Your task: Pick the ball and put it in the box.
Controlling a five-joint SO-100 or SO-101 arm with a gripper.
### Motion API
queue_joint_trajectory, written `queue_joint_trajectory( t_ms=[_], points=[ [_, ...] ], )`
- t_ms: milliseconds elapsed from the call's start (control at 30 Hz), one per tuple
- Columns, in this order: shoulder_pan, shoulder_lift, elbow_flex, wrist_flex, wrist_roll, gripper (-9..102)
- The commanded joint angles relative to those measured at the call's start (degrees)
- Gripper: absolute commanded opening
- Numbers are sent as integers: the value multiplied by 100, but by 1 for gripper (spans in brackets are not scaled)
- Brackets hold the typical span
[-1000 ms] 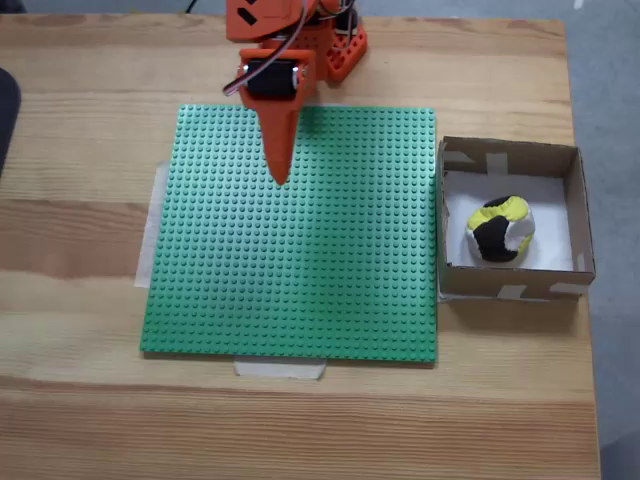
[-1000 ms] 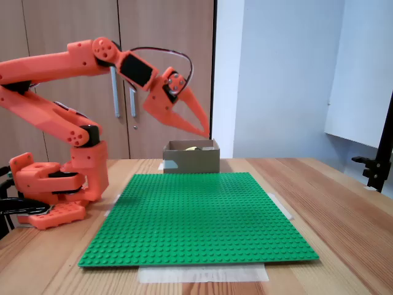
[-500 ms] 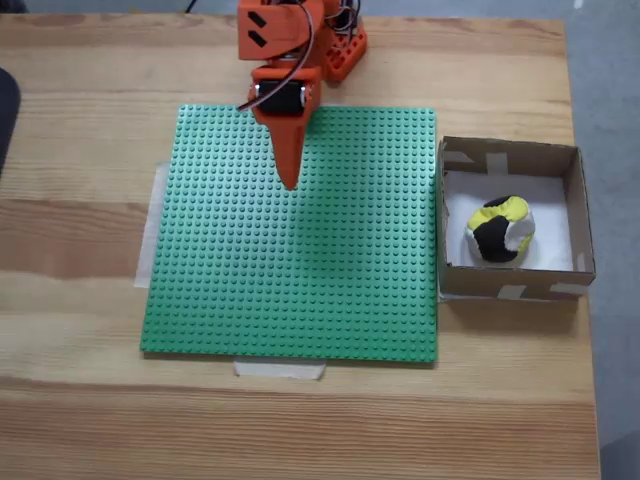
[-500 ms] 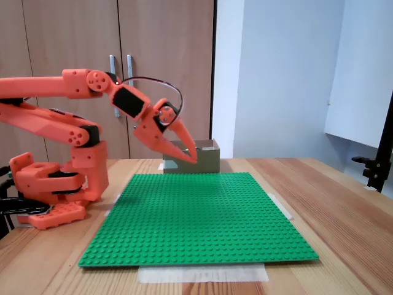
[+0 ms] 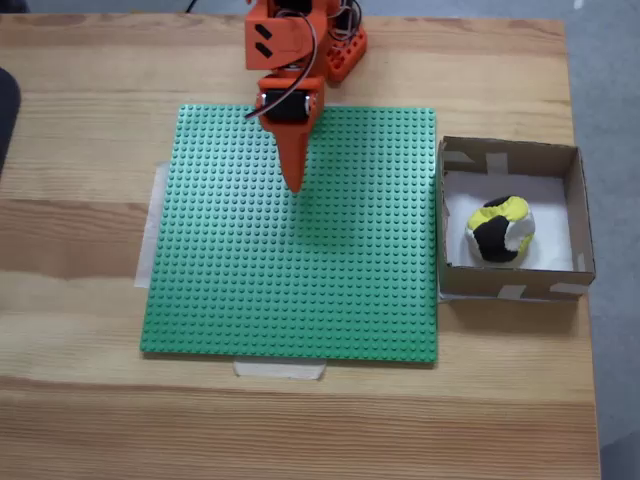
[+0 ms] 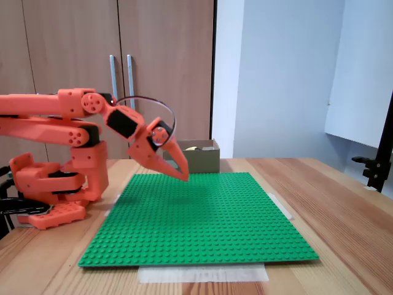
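Note:
The yellow, black and white ball (image 5: pixel 499 229) lies on the white floor of the brown cardboard box (image 5: pixel 578 218), which stands on the table right of the green plate. In a fixed view from the side the box (image 6: pixel 202 159) is at the far end of the plate and a sliver of the ball (image 6: pixel 191 148) peeks over its rim. My orange gripper (image 5: pixel 294 185) hangs shut and empty a little above the plate's far middle part, well apart from the box; from the side the gripper (image 6: pixel 183 177) points down toward the plate.
A large green studded baseplate (image 5: pixel 330 290) is taped to the wooden table (image 5: pixel 80 400). The arm's orange base (image 6: pixel 52 184) stands at the plate's far edge. Wooden cupboard doors (image 6: pixel 73 49) and a pale wall stand behind the table.
The arm has folded down and the gripper has dropped closer to the green plate, shifting slightly toward the right in the top view. Ball and box have not moved.

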Motion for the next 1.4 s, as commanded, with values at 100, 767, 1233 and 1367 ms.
queue_joint_trajectory(
  t_ms=[100, 767, 1233, 1367],
  points=[
    [44, 360, 369, -79, -167, -1],
    [-9, 1063, 1327, 53, -290, -1],
    [-26, 1063, 1477, 193, -554, -1],
    [-35, 1063, 1477, 193, -545, -1]
  ],
)
